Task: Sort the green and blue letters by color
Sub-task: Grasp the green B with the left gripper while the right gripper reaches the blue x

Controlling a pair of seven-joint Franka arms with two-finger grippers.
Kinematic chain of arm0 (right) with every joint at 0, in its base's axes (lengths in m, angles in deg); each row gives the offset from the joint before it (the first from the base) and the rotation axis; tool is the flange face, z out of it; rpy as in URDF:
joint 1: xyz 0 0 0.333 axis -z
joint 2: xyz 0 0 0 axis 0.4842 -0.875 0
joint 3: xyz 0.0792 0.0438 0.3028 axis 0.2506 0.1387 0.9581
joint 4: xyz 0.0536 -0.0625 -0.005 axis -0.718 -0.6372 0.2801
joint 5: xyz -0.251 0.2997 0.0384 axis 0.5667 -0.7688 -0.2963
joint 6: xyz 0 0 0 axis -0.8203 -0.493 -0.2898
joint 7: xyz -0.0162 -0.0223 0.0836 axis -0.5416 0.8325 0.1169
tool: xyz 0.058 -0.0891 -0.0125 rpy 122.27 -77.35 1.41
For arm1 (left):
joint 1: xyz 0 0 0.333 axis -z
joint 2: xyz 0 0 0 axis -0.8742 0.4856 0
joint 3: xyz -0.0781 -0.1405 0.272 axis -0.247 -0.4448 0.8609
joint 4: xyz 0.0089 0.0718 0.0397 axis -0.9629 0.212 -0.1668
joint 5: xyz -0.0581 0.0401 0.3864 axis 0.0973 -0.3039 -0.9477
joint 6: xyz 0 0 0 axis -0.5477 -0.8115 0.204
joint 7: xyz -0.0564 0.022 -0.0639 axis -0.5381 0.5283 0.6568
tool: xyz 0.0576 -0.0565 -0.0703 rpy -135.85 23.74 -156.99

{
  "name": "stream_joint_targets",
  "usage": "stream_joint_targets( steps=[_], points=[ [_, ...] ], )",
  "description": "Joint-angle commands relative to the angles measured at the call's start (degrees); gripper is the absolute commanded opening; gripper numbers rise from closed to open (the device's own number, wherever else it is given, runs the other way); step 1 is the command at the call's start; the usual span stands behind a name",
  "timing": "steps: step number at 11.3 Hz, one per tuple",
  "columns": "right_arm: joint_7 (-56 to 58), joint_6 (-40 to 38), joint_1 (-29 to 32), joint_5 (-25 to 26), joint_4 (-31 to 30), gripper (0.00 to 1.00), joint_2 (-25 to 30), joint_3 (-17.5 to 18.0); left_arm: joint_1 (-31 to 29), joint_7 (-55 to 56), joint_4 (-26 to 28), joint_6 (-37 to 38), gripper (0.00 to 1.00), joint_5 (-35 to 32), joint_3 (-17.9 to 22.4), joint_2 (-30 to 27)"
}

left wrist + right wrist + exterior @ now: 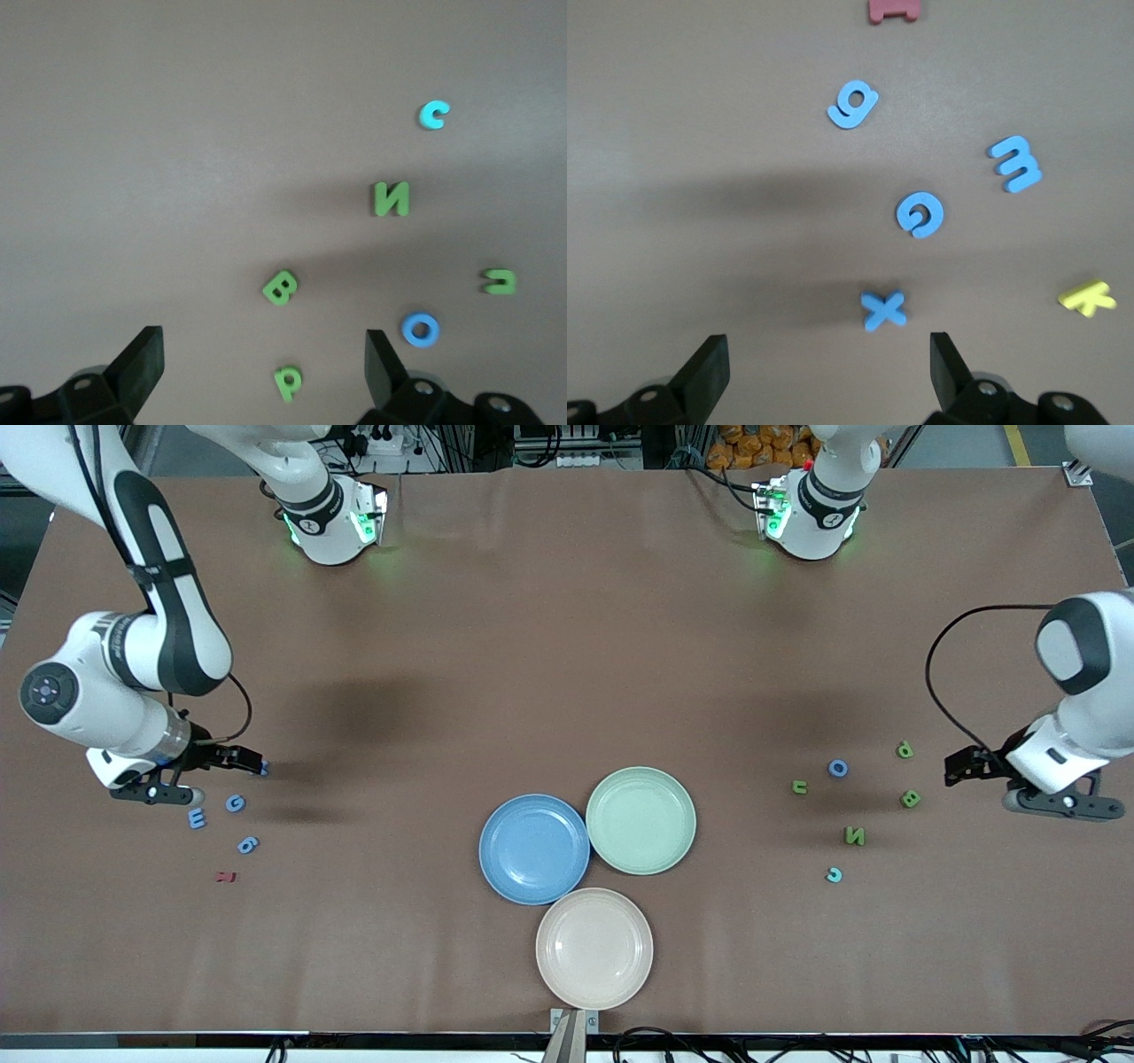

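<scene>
Plainly plenty of open room on the brown table (pixel 567 646) toward twelve o'clock in the front view, a broad bare stretch from the arm bases down to the letters. Three plates bunched at about six o'clock: blue plate (pixel 534 849), green plate (pixel 640 819) at its two o'clock with rims touching or all but touching, beige plate (pixel 594 948) at the blue one's five o'clock, close to the table's near edge.

Blue letters at nine o'clock from the plates, well apart from them and not far in from the table's end by the right arm: G (pixel 235 803), E (pixel 197 817), 6-like piece (pixel 248 845), X (pixel 264 767). Small red letter (pixel 227 877) at six o'clock of that cluster. Right gripper (pixel 828 354) over the X, jaws spread wide, nothing held. X partly covered in the front view, seen whole only from the right wrist. Yellow K (pixel 1087 298) likewise seen only from that wrist, near the E.

Green letters at three o'clock from the plates: U (pixel 800 786), P (pixel 904 750), B (pixel 911 799), N (pixel 855 835). Mixed among them: blue O (pixel 838 768) between U and P, paler blue C (pixel 834 875) at N's seven o'clock. Left gripper (pixel 264 350) over bare table at three o'clock of the B, jaws wide apart, empty. Open cloth between each cluster and the plates. Upper arms cut off by the frame edges.
</scene>
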Motion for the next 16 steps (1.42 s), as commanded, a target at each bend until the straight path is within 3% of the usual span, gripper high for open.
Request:
stream_joint_targets(
  steps=[1,5,10,16],
  points=[
    [4.5,6.9,2.7,0.2,0.3,1.00,-7.0,0.3,-0.5,-3.4,1.2,-8.7,1.00,0.6,-0.2,6.6],
    [8.5,9.9,4.3,-0.3,0.3,1.00,-11.1,0.3,-0.5,-3.4,2.4,-18.3,1.00,0.0,-0.1,13.3],
    [8.5,9.9,4.1,-0.3,-1.9,1.00,-11.2,0.5,-0.6,-3.5,7.9,-24.1,1.00,-0.3,0.1,13.5],
    [8.4,9.2,3.9,-0.4,-4.9,1.00,-8.3,0.6,-1.9,-6.3,9.2,-24.5,1.00,-0.3,0.1,13.6]
  ],
)
